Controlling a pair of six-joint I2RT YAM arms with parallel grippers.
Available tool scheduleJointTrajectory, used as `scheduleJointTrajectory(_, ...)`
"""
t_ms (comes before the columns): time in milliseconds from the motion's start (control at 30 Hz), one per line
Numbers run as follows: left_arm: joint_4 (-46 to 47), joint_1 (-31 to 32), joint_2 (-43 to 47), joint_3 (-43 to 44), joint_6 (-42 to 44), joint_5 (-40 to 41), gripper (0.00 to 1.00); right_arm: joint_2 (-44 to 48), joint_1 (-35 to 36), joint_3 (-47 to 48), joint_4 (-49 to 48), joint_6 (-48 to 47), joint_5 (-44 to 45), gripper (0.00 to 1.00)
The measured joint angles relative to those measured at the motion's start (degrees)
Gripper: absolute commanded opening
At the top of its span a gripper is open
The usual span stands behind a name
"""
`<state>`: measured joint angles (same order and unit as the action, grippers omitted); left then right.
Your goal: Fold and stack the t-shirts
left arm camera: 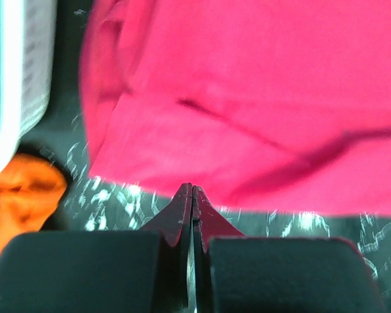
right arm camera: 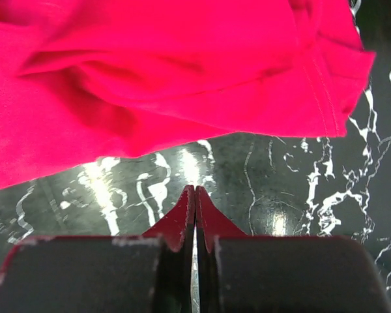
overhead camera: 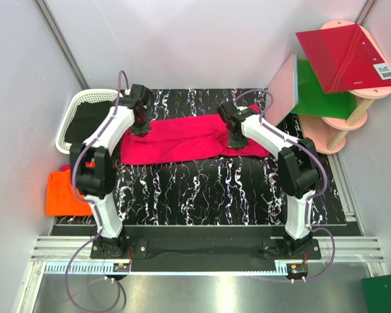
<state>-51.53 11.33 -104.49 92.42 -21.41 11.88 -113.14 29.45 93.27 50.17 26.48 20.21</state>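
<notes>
My left gripper (left arm camera: 192, 193) is closed, its two reddish tips pressed flat against each other with nothing between them. A thin strip of black, white-veined table mat (left arm camera: 117, 202) shows to either side of the tips. Above that strip the pink t-shirt (left arm camera: 247, 98) fills most of the upper part of the left wrist view. It is hot pink, soft and plain, with its near edge running across the frame and a few dark creases slanting through it.

My right gripper (right arm camera: 195, 195) is likewise shut tip to tip and holds nothing. In front of it is more mat (right arm camera: 280, 176), and then the same pink t-shirt (right arm camera: 150, 65). Here the cloth is rumpled into loose folds, and a stitched hem shows at the upper right of the frame.

From above, the pink t-shirt (overhead camera: 182, 140) lies as a long band across the far half of the mat (overhead camera: 215, 189), near the middle of the picture. My left gripper (overhead camera: 141, 125) is over its left end and my right gripper (overhead camera: 234, 138) is over its right part.

The orange t-shirt (overhead camera: 65, 192) lies folded in a flat square at the left edge of the frame, beside the mat and well apart from the pink one. It also shows at the lower left of the left wrist view (left arm camera: 19, 189). Behind it stands a white basket (overhead camera: 85, 101) with something dark inside. At the upper right, a red panel (overhead camera: 345, 55) and a green panel (overhead camera: 319, 91) rest on a pink stand (overhead camera: 342, 130).
</notes>
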Motion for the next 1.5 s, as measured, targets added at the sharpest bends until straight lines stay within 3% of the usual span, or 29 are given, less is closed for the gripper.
scheduleJointTrajectory(233,-2.19,0.24,-16.41,3.48,-0.46,-0.02,0.00,-3.89,-1.99,0.28,1.88,3.91,3.37,0.00)
scheduleJointTrajectory(400,-7.56,0.85,-21.70,7.91,-0.92,0.61,0.00,-10.84,-2.97,4.48,2.89,4.66,5.38,0.00)
scheduleJointTrajectory(600,-11.32,2.64,-21.73,8.13,-1.33,0.92,0.00,-19.08,-3.10,14.32,5.29,3.85,7.58,0.00)
scheduleJointTrajectory(900,-12.55,7.54,-13.60,-10.05,-2.82,-0.96,0.00,-30.64,-3.98,34.03,5.70,-1.20,9.14,0.00)
scheduleJointTrajectory(1067,-14.10,13.31,-11.04,-15.61,-4.87,-5.33,0.00,-37.77,-4.02,46.80,5.97,-4.63,9.07,0.00)
scheduleJointTrajectory(1200,-15.45,20.76,-12.00,-14.29,-7.67,-10.40,0.00,-43.41,-4.09,56.83,5.46,-7.78,7.87,0.00)
scheduleJointTrajectory(1367,-14.27,27.69,-13.77,-7.56,-10.75,-13.70,0.00,-44.06,-4.48,58.01,4.15,-10.34,6.73,0.00)
scheduleJointTrajectory(1500,-14.62,27.50,-10.93,-2.49,-11.65,-10.71,0.00,-38.27,-4.57,48.96,3.63,-11.61,6.84,0.00)
